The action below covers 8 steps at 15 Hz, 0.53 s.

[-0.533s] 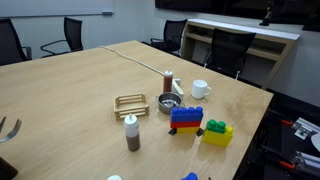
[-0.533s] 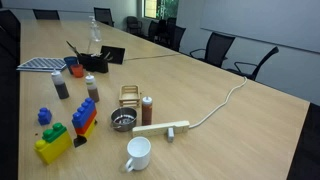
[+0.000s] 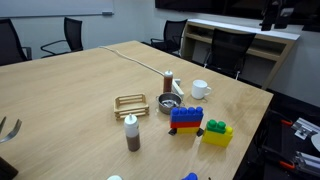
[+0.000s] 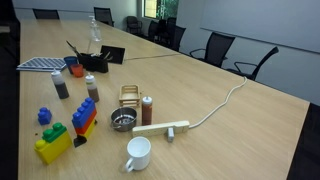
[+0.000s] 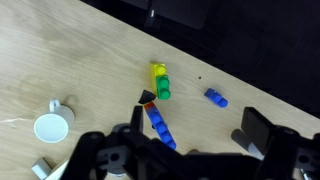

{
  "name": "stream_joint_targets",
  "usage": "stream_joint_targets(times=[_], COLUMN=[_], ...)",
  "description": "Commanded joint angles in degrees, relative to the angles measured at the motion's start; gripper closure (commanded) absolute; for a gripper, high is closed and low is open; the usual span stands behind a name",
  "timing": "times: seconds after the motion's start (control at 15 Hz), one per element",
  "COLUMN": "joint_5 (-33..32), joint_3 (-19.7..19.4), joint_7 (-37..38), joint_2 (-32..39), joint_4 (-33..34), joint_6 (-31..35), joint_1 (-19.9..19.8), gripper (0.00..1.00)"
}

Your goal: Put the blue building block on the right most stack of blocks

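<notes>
Gripper — jaws spread wide and empty, hanging above the table. Nothing on the table has shifted over the last half second in either exterior view, so the pick-up is judged not yet begun. Blue building block — small, studded, loose, lying near but apart from the right most stack of blocks, a green brick on a yellow base.

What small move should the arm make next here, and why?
Probably lower the end effector toward the blue building block, centring over it. The wrist view shows the fingers wide apart, holding nothing, high above the table. The block lies loose, apart from the yellow-and-green stack, so it must be grasped first.
</notes>
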Motion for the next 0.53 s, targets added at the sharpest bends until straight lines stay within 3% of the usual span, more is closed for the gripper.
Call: stream_joint_targets(times=[0.0,0.33,0.47], joint_5=[-2.3,-9.8,-8.5], joint_3=[3.5,8.3,7.5], joint_7=[-0.5,3.2,2.9], joint_2=[2.6,8.0,8.2], joint_4=[-1.0,-2.2,-1.9], joint_6=[7.0,18.7,17.4], joint_1=[0.8,1.7,2.2], gripper=[0.00,0.00,0.00])
